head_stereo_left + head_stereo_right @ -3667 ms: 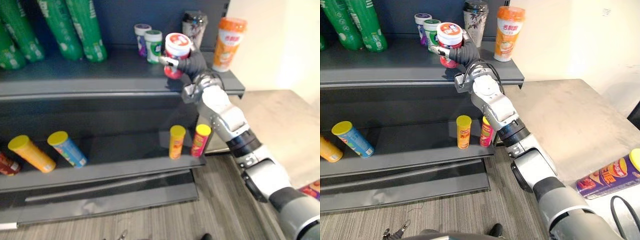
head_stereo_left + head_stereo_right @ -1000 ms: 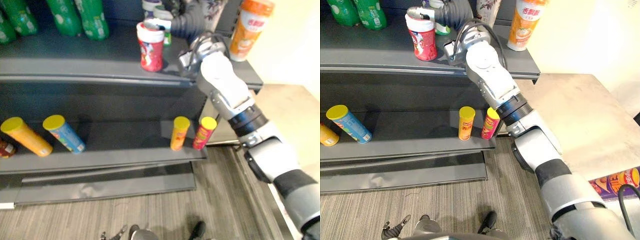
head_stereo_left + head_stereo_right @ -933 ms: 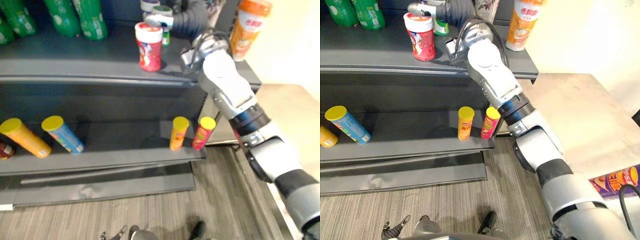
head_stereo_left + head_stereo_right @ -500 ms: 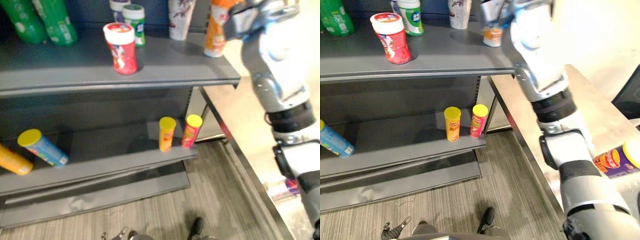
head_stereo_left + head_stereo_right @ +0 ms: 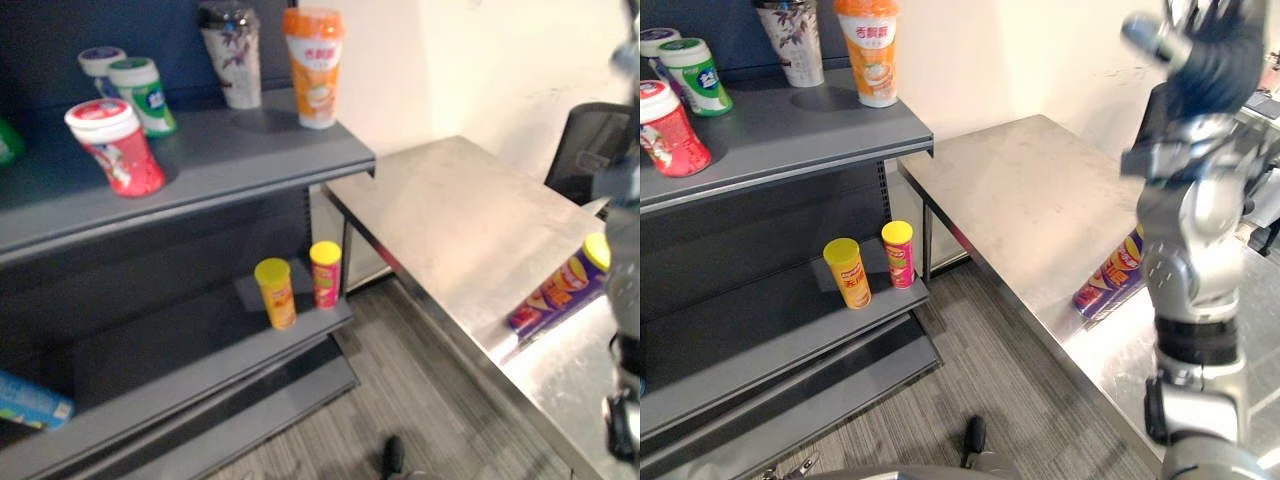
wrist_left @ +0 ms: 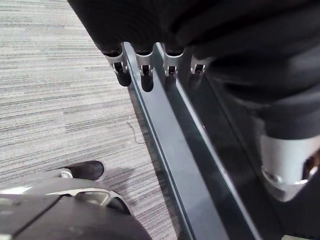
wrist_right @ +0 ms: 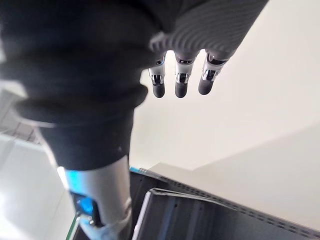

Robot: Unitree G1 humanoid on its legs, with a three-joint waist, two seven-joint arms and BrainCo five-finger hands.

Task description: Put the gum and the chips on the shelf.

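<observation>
The red gum jar (image 5: 114, 146) with a white lid stands on the top shelf (image 5: 220, 165), with nothing touching it. A purple chips can (image 5: 556, 290) with a yellow lid lies on its side on the steel table (image 5: 1030, 195) at the right. My right hand (image 5: 1222, 55) is raised high over the table's right part, well above the chips can (image 5: 1106, 280). Its fingers (image 7: 180, 80) are straight and hold nothing. My left hand (image 6: 145, 74) hangs with straight, empty fingers over the floor by the shelf's base.
Green (image 5: 141, 95) and purple (image 5: 99, 62) gum jars, a patterned cup (image 5: 231, 58) and an orange cup (image 5: 314, 68) share the top shelf. Two small chips cans, yellow (image 5: 276, 293) and red (image 5: 325, 274), stand on the lower shelf. A dark chair (image 5: 590, 145) stands behind the table.
My right hand has let go of the red gum jar on the top shelf and swung right, up over the steel table. The camera has turned right with it.
</observation>
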